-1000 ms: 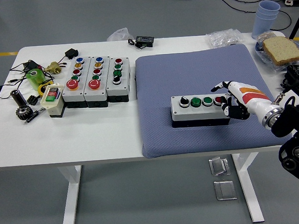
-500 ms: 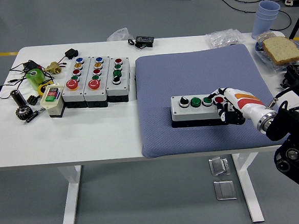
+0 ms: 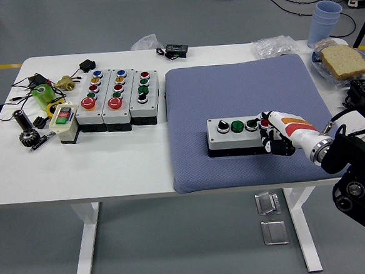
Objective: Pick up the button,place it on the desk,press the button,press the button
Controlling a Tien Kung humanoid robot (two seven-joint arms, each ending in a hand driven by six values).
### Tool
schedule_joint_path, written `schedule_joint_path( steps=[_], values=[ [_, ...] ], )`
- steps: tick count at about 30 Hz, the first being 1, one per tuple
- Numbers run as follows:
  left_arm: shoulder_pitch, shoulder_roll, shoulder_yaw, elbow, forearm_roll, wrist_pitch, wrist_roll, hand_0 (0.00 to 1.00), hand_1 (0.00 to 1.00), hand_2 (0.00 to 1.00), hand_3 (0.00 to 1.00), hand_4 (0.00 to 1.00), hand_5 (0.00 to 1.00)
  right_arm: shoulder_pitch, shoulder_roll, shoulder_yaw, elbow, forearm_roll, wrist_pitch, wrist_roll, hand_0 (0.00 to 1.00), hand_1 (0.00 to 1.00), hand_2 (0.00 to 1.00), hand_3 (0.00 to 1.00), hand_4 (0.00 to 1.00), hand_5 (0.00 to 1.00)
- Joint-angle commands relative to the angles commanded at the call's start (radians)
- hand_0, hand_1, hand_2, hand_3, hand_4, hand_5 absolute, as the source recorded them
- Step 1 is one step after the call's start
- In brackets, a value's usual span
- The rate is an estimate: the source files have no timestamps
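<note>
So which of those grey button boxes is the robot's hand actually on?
The lone button box on the blue mat; the right hand covers its right end. The others stand together, untouched, on the bare table.

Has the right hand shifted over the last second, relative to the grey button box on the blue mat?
Yes. The right hand has shifted slightly left and down, still at the button box's right end by the red button.

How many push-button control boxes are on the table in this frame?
4. Three grey multi-button boxes stand side by side at the white table's left rear; one grey four-button box lies on the blue-grey mat, the right hand at its right end.
</note>
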Motion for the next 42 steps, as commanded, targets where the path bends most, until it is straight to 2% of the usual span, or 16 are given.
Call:
schedule_joint_path(
  steps=[3,5,7,12,34,39,40,42],
  values=[
    [-0.007,0.000,0.010,0.000,-0.010,-0.001,-0.001,0.537,0.421,0.424,0.421,0.257,0.464,0.001,-0.003,0.015,0.000,-0.006,-0.001,-0.003,0.056,0.002,0.175,0.713,0.303,0.002],
    [0.000,0.000,0.007,0.000,-0.077,0.013,-0.010,0.538,0.421,0.424,0.421,0.257,0.465,-0.006,0.000,0.025,0.000,-0.007,0.000,-0.005,0.057,0.002,0.176,0.712,0.306,0.002],
    [0.001,0.000,-0.004,0.000,-0.105,0.018,-0.012,0.538,0.421,0.424,0.421,0.257,0.465,-0.006,0.001,0.025,0.000,-0.005,0.000,-0.005,0.057,0.002,0.176,0.712,0.306,0.002],
    [0.002,0.000,0.003,0.000,-0.083,0.013,-0.010,0.538,0.421,0.424,0.421,0.257,0.465,-0.014,0.003,0.017,-0.003,-0.004,0.004,-0.008,0.058,0.002,0.176,0.710,0.307,0.002],
    [0.012,0.000,0.006,0.000,-0.098,0.012,-0.011,0.537,0.419,0.422,0.420,0.255,0.476,-0.039,-0.001,0.017,-0.014,0.003,0.005,-0.005,0.062,0.002,0.177,0.704,0.313,0.002],
    [0.013,0.000,0.009,0.000,-0.095,0.011,-0.011,0.537,0.419,0.422,0.420,0.255,0.476,-0.043,0.000,0.086,0.034,-0.025,-0.010,0.003,0.062,0.002,0.177,0.704,0.313,0.002],
    [0.013,0.000,0.008,0.000,-0.095,0.011,-0.010,0.536,0.419,0.423,0.420,0.254,0.478,-0.043,0.001,0.096,0.038,-0.028,-0.011,0.004,0.108,0.002,0.199,0.693,0.400,0.002],
    [0.017,0.000,0.006,0.000,-0.081,0.009,-0.009,0.536,0.419,0.423,0.420,0.254,0.478,-0.052,0.002,0.152,0.064,-0.030,-0.040,0.018,0.108,0.002,0.199,0.693,0.400,0.002]
  ],
)
